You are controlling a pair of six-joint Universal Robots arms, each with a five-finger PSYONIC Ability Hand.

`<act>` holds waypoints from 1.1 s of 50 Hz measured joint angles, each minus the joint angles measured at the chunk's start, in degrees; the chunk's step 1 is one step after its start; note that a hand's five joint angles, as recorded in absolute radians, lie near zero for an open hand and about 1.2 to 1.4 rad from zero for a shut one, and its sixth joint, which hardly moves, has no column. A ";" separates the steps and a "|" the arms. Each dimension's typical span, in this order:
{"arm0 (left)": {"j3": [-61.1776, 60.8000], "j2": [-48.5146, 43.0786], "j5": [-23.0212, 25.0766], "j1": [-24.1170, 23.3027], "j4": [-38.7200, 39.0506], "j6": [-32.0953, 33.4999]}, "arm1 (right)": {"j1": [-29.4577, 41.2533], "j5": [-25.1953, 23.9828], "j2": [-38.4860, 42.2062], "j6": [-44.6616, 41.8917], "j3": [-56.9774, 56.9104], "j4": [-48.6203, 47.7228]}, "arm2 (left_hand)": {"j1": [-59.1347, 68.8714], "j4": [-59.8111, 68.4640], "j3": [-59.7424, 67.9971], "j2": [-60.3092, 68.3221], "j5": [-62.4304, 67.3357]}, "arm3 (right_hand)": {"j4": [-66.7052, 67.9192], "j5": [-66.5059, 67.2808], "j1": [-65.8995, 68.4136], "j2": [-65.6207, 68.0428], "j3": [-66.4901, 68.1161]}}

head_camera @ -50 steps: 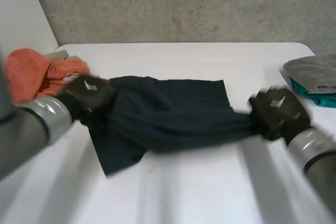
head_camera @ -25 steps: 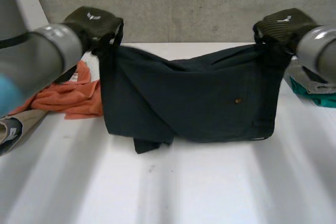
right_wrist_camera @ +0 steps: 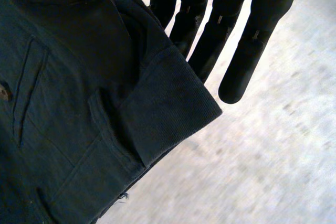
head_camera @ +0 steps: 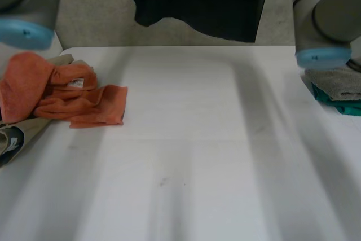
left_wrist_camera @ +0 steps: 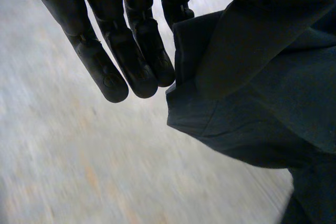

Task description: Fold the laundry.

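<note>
Dark garment [head_camera: 197, 4] is now raised clear of the table [head_camera: 186, 156]; half a second earlier it hung low over the tabletop. Left hand [left_wrist_camera: 126, 51] and right hand [right_wrist_camera: 249, 45] each pinch an upper corner between straight fingers and thumb.

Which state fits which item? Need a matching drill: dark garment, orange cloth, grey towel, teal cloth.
Items:
1. dark garment
2. orange cloth
3. grey towel
4. teal cloth

States:
A. lying on the teal cloth
B. held up above the table
C. crumpled at the table's left side
D. under the grey towel

Pairs: 1-B, 2-C, 3-A, 4-D
</note>
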 measured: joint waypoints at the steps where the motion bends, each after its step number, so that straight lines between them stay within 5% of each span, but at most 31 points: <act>1: -2.76 -0.01 0.11 0.22 0.00 0.04 | 0.05 -0.38 0.27 -0.06 1.36 0.62 | 0.00 0.00 0.00 0.00 0.00 | 0.00 0.01 0.00 0.22 0.00; 13: -32.94 -2.33 2.80 -1.46 2.07 2.62 | 0.16 -6.05 6.40 -1.94 19.61 1.39 | 0.00 0.01 0.00 0.01 0.00 | 0.00 0.00 0.00 0.22 0.00; 25: -52.77 4.75 2.88 -2.67 -3.23 16.92 | -0.34 -6.45 2.59 -9.28 34.23 10.60 | 0.63 0.01 0.00 0.01 1.11 | 0.00 0.00 0.00 0.22 0.00; 38: -65.03 25.73 4.46 -2.47 -26.96 31.41 | -0.41 -6.57 -13.86 -16.78 42.91 39.57 | 0.63 0.02 0.00 0.01 1.15 | 0.01 0.00 0.00 0.22 0.00; 45: -69.26 35.33 10.23 -3.36 -41.57 39.04 | -1.77 -8.83 -21.38 -29.88 52.44 52.26 | 0.63 0.02 0.00 0.01 1.15 | 0.00 0.01 0.00 0.22 0.00; 50: -68.26 34.85 12.76 -3.48 -41.46 39.97 | -2.80 -10.71 -22.43 -34.45 55.87 52.04 | 0.63 0.02 0.00 0.01 1.15 | 0.00 0.01 0.00 0.22 0.00; 55: -62.78 28.61 11.44 -3.46 -33.32 38.13 | -3.63 -11.18 -20.48 -31.33 53.84 47.16 | 0.63 0.03 0.00 0.01 1.15 | 0.00 0.00 0.00 0.22 0.00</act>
